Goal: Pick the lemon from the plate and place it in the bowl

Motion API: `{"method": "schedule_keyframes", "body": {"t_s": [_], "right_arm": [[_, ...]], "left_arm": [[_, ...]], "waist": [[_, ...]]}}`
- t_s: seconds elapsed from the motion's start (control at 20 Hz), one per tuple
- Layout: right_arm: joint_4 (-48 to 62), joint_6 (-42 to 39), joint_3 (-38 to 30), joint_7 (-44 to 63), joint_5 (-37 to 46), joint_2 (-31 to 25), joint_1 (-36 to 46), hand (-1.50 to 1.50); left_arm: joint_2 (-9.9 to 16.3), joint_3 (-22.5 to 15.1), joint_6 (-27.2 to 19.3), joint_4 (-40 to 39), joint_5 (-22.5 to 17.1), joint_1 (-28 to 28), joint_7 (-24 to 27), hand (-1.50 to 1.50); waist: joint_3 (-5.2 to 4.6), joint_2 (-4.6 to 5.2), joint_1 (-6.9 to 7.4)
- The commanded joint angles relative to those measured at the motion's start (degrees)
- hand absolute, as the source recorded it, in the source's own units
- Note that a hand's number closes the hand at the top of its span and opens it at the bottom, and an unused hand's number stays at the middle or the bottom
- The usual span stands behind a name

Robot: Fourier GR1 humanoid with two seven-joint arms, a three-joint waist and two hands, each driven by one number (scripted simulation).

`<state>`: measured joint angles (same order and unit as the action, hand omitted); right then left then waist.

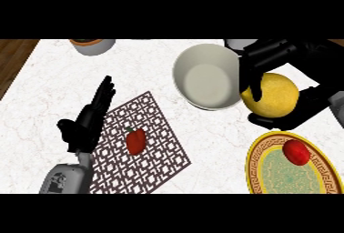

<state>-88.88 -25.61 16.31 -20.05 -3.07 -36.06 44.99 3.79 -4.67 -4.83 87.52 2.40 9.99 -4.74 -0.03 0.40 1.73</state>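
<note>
The yellow lemon (272, 95) is in the air just right of the white bowl (207, 76), above the counter and beyond the plate. My right hand (285, 59) is shut on it, fingers curled over its top and left side, thumb under it. The yellow patterned plate (259, 159) lies at the lower right with a red fruit (296, 152) on it. The bowl sits upright, its opening facing up. My left hand (87, 120) rests open at the left, fingers up, holding nothing.
A dark patterned mat (151, 141) lies in the middle with a red pepper (136, 140) on it. A grey pot (92, 45) stands at the far left edge. Brown floor shows past the counter's left side.
</note>
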Motion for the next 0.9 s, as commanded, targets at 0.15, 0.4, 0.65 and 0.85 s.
{"method": "schedule_keyframes", "body": {"t_s": [0.15,0.4,0.65,0.85], "right_arm": [[19.90,6.72,3.76,-6.66,15.16,11.13,7.79,1.50],[34.73,15.06,5.47,-15.95,24.68,16.00,9.46,1.50],[52.50,19.99,4.31,-21.80,28.87,20.74,15.58,1.50],[60.57,12.29,4.47,-22.32,28.13,22.23,18.43,1.50]], "left_arm": [[-0.34,0.65,-0.23,-2.73,0.61,1.55,0.40,0.00],[-0.43,-0.80,0.61,1.15,0.53,-3.06,1.21,0.00],[-1.19,-0.70,0.28,0.67,0.50,-0.07,-0.45,0.00],[-0.09,0.85,1.38,-0.72,-0.42,1.86,-0.58,0.00]], "waist": [[0.01,0.04,-0.25],[0.03,0.13,0.43],[0.04,0.50,1.21],[0.03,0.60,1.13]]}}
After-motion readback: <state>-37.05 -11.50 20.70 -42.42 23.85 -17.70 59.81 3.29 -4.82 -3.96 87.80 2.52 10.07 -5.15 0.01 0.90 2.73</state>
